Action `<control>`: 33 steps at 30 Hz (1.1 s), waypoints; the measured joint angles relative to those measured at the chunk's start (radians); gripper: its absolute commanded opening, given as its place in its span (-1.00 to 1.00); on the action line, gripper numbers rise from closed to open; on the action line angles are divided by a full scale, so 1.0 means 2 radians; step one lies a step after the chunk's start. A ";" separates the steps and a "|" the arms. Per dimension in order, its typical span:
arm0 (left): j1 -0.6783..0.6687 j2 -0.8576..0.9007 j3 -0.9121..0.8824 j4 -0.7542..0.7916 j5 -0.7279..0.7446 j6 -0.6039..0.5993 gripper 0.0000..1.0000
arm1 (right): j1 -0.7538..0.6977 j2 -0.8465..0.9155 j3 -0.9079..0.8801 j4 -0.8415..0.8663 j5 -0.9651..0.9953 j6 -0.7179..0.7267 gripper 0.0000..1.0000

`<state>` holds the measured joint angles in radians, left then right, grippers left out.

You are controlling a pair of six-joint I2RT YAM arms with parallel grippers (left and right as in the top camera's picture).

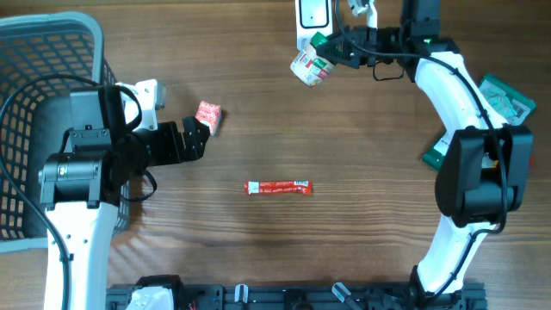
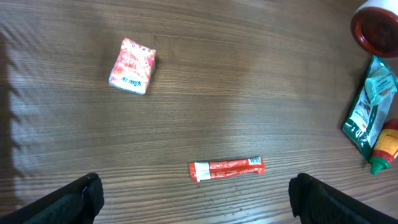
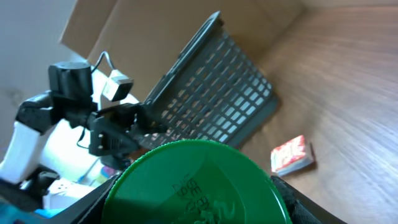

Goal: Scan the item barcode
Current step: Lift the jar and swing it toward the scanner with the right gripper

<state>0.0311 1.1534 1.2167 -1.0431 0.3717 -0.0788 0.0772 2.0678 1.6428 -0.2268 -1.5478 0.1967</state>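
Observation:
A white jar with a red label and a green lid [image 1: 312, 65] hangs tilted at the back of the table, just below a white device [image 1: 308, 17]. My right gripper [image 1: 334, 50] is shut on it. In the right wrist view the green lid [image 3: 196, 180] fills the space between the black fingers [image 3: 87, 208] of that gripper [image 3: 196, 202]. No barcode shows in any view. My left gripper [image 1: 194, 138] stands open and empty over the table at the left, its fingertips [image 2: 81, 196] far apart around the gripper's middle [image 2: 196, 202].
A small red-and-white packet [image 1: 207, 115] lies just beyond the left gripper. A red stick packet [image 1: 278, 187] lies mid-table. The grey basket [image 1: 34, 52] stands at the far left. A green pouch [image 1: 508, 99] and a red bottle [image 2: 385, 146] lie at the right.

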 measured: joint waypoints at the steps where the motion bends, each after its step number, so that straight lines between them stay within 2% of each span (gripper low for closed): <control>1: 0.000 0.000 0.000 0.000 0.000 0.000 1.00 | 0.000 -0.002 0.000 -0.008 -0.002 -0.008 -0.92; 4: 0.000 0.000 0.000 0.000 0.000 0.000 1.00 | 0.001 -0.020 -0.002 -0.052 -0.004 -0.070 -0.92; 10: 0.000 0.000 0.000 0.001 0.000 0.000 1.00 | 0.001 -0.107 -0.002 -0.121 -0.006 -0.259 -0.92; 16: 0.000 0.000 0.000 0.000 0.002 0.000 1.00 | 0.001 -0.114 -0.002 -0.240 -0.006 -0.456 -0.92; 20: 0.000 0.000 0.000 0.001 0.002 0.000 1.00 | 0.001 -0.114 -0.002 -0.259 -0.006 -0.554 -0.92; 25: 0.000 0.000 0.000 0.001 0.002 0.000 1.00 | 0.001 -0.114 -0.002 -0.260 -0.006 -0.597 -0.92; 33: 0.000 0.000 0.000 0.001 0.002 0.000 1.00 | -0.004 -0.116 -0.002 -0.259 -0.006 -0.598 -0.91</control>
<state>0.0311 1.1534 1.2167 -1.0405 0.3752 -0.0788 0.0696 1.8359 1.6382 -0.7452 -1.5593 -0.9997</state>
